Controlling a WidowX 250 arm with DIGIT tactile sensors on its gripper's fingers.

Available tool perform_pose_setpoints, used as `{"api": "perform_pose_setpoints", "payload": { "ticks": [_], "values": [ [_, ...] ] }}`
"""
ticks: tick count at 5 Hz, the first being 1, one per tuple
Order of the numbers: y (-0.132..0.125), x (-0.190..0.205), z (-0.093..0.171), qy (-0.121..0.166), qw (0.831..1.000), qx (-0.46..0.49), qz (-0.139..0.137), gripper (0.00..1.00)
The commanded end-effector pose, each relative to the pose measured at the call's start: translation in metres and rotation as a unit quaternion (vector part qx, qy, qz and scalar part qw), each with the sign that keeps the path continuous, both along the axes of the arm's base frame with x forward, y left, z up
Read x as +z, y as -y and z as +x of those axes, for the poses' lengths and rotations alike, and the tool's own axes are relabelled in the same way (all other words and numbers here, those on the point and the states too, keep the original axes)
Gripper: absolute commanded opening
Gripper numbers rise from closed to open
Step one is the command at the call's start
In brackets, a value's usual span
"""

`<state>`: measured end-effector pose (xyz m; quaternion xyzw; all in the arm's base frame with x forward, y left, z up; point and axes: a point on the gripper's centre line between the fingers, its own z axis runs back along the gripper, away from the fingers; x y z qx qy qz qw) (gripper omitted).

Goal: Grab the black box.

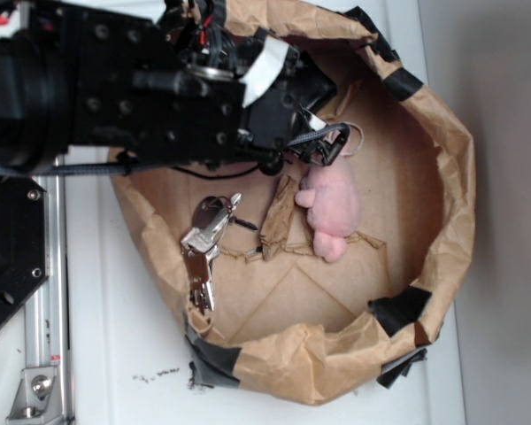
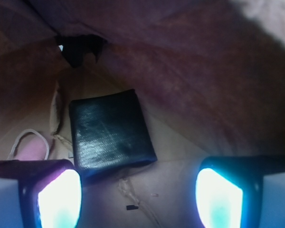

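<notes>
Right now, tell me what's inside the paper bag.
The paper bag holds the black box, a pink plush toy and metal keys. The arm hides the bag's upper left part.

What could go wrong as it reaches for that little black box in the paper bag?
The black box lies flat near the bag's wall, so the open gripper could snag paper. One finger sits at the box's edge and may push it instead. The pink plush toy is close and could be bumped.

Inside the paper bag (image 1: pixel 442 177), you have the plush toy (image 1: pixel 329 211) near the middle and the keys (image 1: pixel 203 243) to its left. In your wrist view, the black box (image 2: pixel 110 129) lies flat ahead of the gripper (image 2: pixel 138 197), left of centre.
</notes>
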<state>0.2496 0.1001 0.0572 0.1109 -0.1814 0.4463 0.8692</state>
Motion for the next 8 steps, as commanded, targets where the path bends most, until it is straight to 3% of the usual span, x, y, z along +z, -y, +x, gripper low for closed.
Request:
{"api": "perform_pose_setpoints", "payload": {
  "ticks": [1,4,7,8],
  "values": [
    [-0.02,0.008,0.009,0.014,0.999,-0.016,0.029,1.0],
    [-0.024,-0.004,0.019,-0.009,0.999,-0.022,0.035,1.0],
    [-0.029,-0.024,0.034,-0.05,0.998,-0.038,-0.004,1.0],
    [-0.029,-0.023,0.031,-0.045,0.998,-0.039,-0.016,0.0]
  ]
}}
